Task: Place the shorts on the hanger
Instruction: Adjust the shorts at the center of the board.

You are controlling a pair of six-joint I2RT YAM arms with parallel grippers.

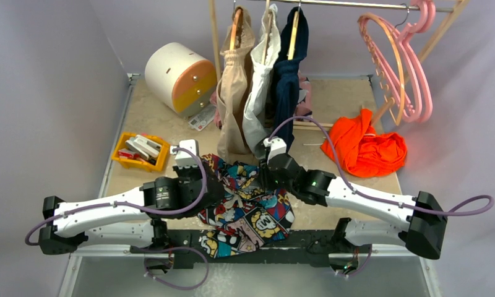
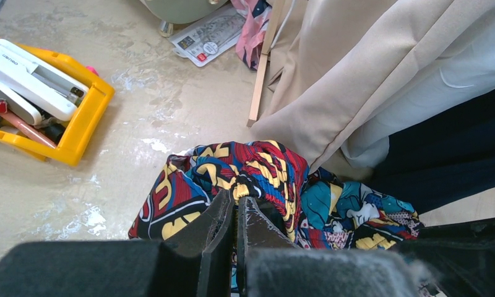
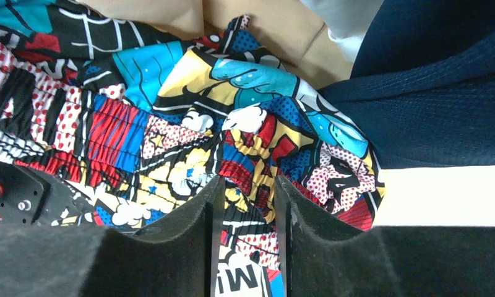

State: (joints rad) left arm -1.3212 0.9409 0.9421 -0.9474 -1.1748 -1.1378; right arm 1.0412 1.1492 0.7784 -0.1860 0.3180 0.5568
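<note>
The comic-print shorts (image 1: 248, 207) lie crumpled at the near middle of the table, between my two arms. My left gripper (image 1: 215, 180) is shut on a fold of their gathered waistband, seen in the left wrist view (image 2: 237, 199) with the shorts (image 2: 257, 167) bunched at the tips. My right gripper (image 1: 268, 178) stands at the shorts' far right edge. In the right wrist view (image 3: 247, 185) its jaws stand narrowly apart with a ridge of the shorts (image 3: 257, 148) filling the gap. The peach-orange hanger (image 1: 381, 59) hangs on the rail at the far right.
Beige (image 1: 232, 93), white (image 1: 260, 80) and navy (image 1: 288, 74) garments hang just behind the shorts. Pink hangers (image 1: 421, 74) hang beside the peach one. An orange garment (image 1: 365, 145) lies at the right, a yellow tray (image 1: 140, 151) at the left, and a round drawer box (image 1: 180, 74) at the far left.
</note>
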